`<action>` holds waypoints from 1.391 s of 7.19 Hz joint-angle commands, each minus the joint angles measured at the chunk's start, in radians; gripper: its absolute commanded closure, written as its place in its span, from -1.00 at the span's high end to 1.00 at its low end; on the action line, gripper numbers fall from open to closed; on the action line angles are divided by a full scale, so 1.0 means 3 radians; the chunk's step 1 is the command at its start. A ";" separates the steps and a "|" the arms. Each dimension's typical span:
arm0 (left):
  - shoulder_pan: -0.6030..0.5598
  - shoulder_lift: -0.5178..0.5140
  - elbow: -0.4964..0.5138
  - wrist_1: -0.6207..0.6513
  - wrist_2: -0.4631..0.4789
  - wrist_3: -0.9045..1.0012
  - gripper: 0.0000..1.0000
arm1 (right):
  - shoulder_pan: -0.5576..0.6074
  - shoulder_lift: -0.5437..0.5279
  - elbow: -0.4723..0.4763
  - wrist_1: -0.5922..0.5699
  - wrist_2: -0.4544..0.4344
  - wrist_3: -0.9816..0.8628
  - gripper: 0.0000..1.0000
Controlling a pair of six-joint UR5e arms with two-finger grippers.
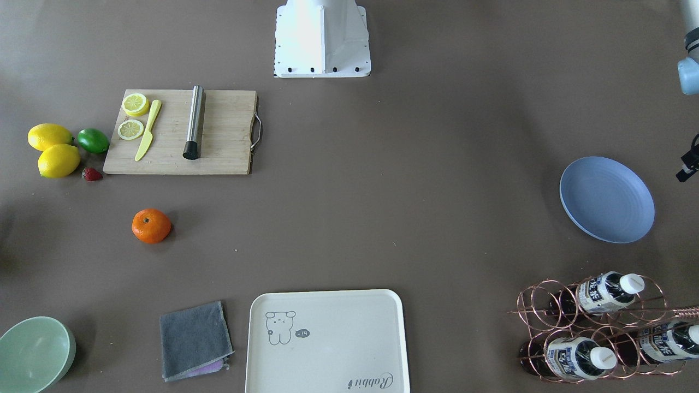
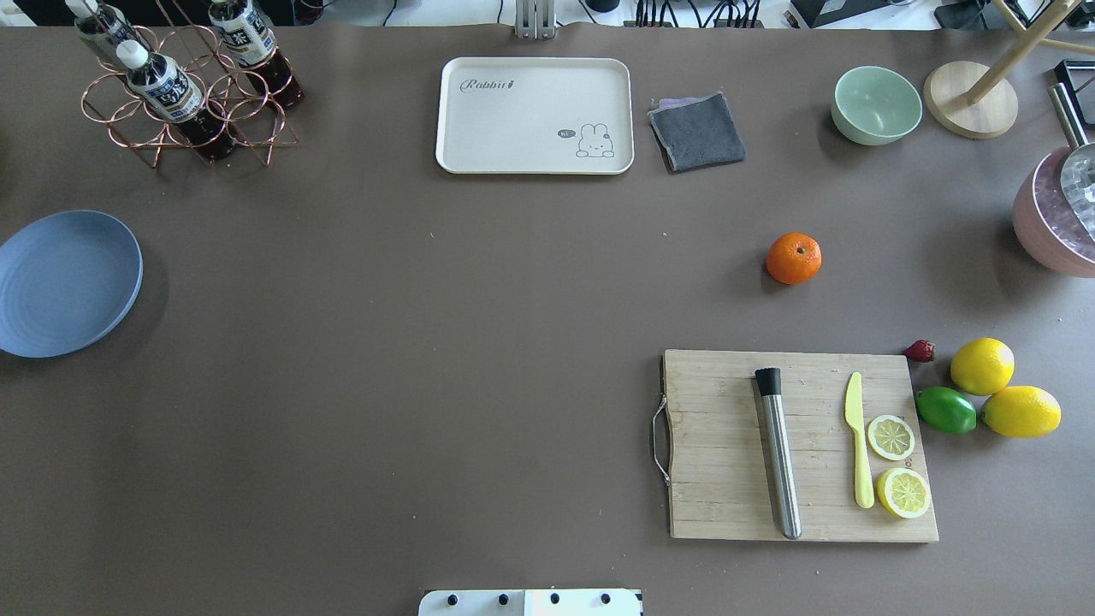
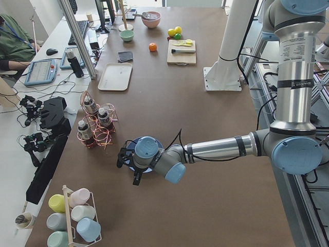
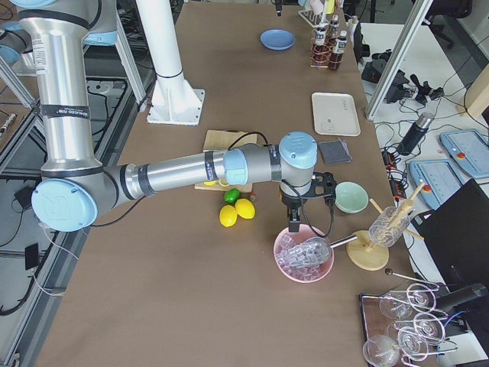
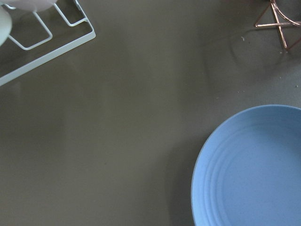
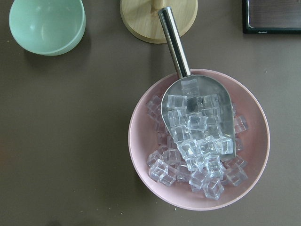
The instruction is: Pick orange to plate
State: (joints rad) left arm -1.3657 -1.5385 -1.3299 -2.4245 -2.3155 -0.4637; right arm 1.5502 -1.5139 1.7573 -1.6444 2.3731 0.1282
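The orange [image 2: 793,257] [image 1: 151,225] lies alone on the brown table, between the cutting board and the grey cloth, with no gripper near it. At the opposite end of the table sits the light-blue plate [image 2: 64,282] [image 1: 606,199], empty. My left gripper [image 3: 137,177] hangs just beside it, and the left wrist view catches the plate's rim [image 5: 254,169] at lower right. My right gripper [image 4: 293,222] hovers over a pink bowl of ice [image 6: 200,141], well past the orange. Neither wrist view shows fingers, but both grippers are open.
A wooden cutting board [image 2: 796,445] carries a steel muddler, a yellow knife and lemon slices. Two lemons [image 2: 1001,389], a lime [image 2: 945,409] and a strawberry lie beside it. At the far edge: cream tray [image 2: 535,115], grey cloth [image 2: 696,130], mint bowl [image 2: 871,104], bottle rack [image 2: 184,85].
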 commanded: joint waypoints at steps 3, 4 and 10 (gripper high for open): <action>0.0466 -0.0077 0.0347 -0.0565 0.0018 -0.0433 0.96 | -0.0156 0.0066 0.0007 0.0000 -0.0005 0.0156 1.00; 0.0492 -0.0077 0.0353 -0.0565 0.0018 -0.0433 0.96 | -0.0177 0.0071 0.0007 0.0000 0.0000 0.0176 1.00; 0.0625 -0.0082 0.0460 -0.0560 0.0008 -0.0443 0.14 | -0.0213 0.0071 0.0007 0.0000 -0.0005 0.0237 1.00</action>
State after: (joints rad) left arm -1.1877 -1.5630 -1.1931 -2.5919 -2.3115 -0.5945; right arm 1.4876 -1.4926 1.7602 -1.6444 2.3716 0.1988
